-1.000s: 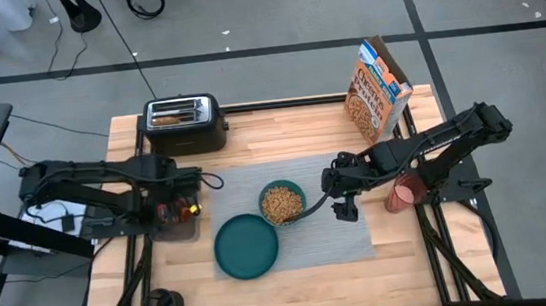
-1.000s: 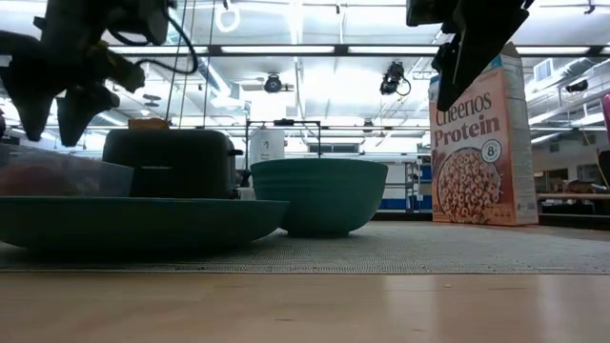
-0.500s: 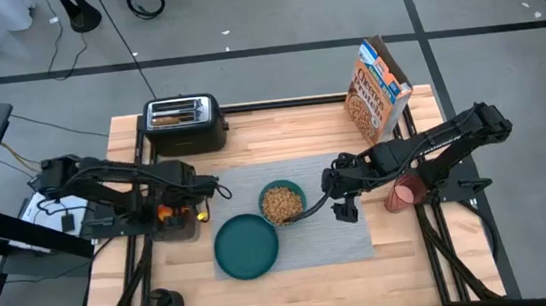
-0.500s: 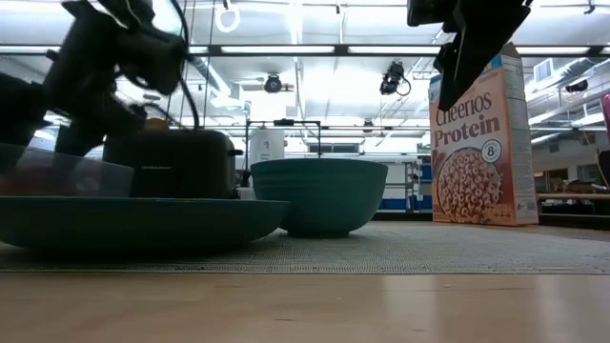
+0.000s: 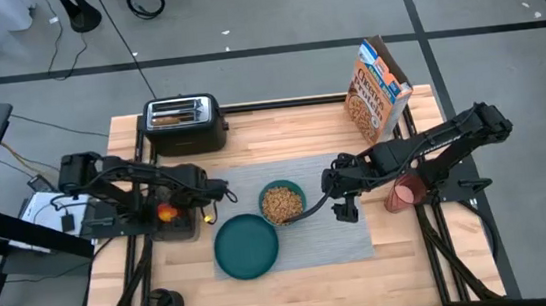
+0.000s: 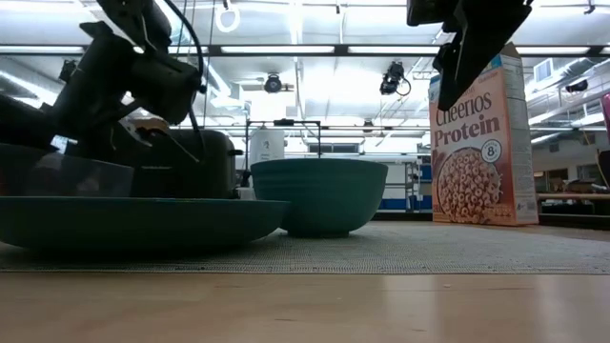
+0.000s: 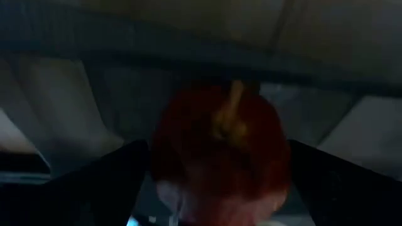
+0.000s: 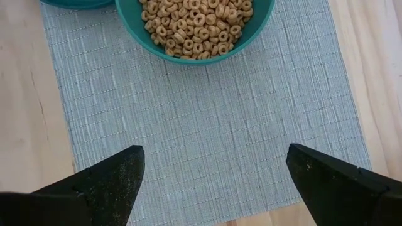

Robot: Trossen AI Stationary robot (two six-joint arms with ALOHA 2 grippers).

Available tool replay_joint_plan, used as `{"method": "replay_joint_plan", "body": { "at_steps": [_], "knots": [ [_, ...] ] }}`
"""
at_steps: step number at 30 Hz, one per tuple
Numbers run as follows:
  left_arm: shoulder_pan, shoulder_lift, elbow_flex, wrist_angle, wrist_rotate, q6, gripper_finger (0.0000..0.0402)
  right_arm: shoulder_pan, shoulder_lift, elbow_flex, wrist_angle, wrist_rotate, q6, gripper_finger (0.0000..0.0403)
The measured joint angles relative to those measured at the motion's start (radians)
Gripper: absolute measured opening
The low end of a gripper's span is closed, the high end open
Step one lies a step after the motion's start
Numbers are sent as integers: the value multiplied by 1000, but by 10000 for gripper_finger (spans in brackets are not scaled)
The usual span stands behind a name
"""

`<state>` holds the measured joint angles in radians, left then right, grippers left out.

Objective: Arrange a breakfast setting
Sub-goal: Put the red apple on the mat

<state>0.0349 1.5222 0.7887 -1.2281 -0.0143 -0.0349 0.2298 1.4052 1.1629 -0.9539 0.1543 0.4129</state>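
Observation:
The grey placemat (image 5: 306, 180) lies mid-table. On it sit the teal bowl (image 5: 282, 203), filled with cereal rings, and the teal plate (image 5: 246, 248) at its near left corner. The pink cup (image 5: 403, 196) stands right of the mat, under my right arm. The red-orange fruit (image 7: 220, 150) lies in a clear tub (image 5: 175, 228) left of the mat. My left gripper (image 7: 218, 147) is open, low over the tub, with one finger on each side of the fruit. My right gripper (image 8: 213, 157) is open and empty above the mat, right of the bowl. The spoon does not show.
A black toaster (image 5: 185, 123) stands at the far left of the table. A cereal box (image 5: 379, 87) stands at the far right. Bare wood shows along the near edge and between the toaster and the box.
My left gripper has gone down, tipping as it went, from high above the clear tub to low over the fruit. My right arm has kept still.

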Motion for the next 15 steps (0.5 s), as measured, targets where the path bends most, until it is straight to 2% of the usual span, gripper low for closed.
{"method": "replay_joint_plan", "body": {
  "at_steps": [4, 15],
  "knots": [
    [4, 16, 13, -62, 1, 8, 378, 0, 0, 0, 1, 0, -5, 389],
    [1, 17, -36, 69, -1, -39, 377, 12, 0, 0, -4, -1, 11, 389]
  ]
}}
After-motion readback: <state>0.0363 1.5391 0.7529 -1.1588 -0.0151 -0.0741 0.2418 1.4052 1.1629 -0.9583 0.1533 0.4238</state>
